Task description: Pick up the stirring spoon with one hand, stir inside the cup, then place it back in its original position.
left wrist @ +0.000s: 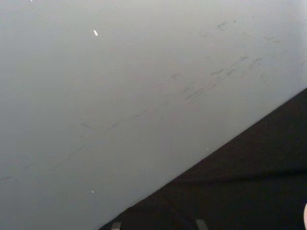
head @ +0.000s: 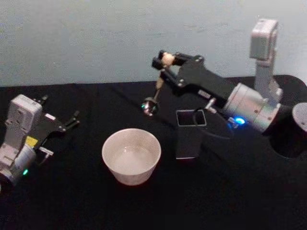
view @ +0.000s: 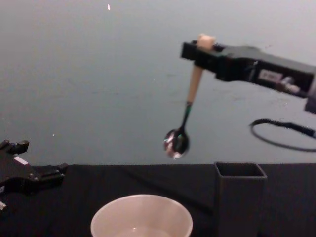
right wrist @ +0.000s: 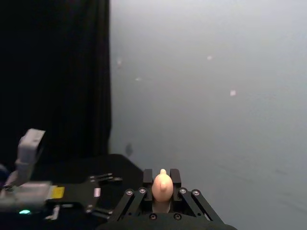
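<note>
Holds the stirring spoon [head: 157, 88] [view: 190, 96] up in the air, gripped high on the cream handle with the bear head [right wrist: 162, 186] poking out past the fingers. Hangs slanted, steel bowl lowest and swung toward the robot's left. Touches nothing but the fingers.

Sits above the black table [head: 230, 201], behind the cup [head: 132, 170] and to the left of the dark grey holder [head: 188, 141] in the head view. From the chest, shows well above the cup's rim [view: 98, 217], roughly between cup and holder [view: 237, 202], with the pale wall behind.

Pinched by the right gripper [head: 165, 61] [view: 202, 52] [right wrist: 162, 175], jaws pressed onto the handle from both sides. Reaches in from the right, level, higher than the holder's open mouth.

Below: off-white cup upright on the cloth, just left of the holder, near it without touching. Holder upright, open end up.

Far left: left gripper [head: 60, 109] [view: 39, 158] low by the table edge, fingers spread apart and holding nothing, well apart from the cup.
</note>
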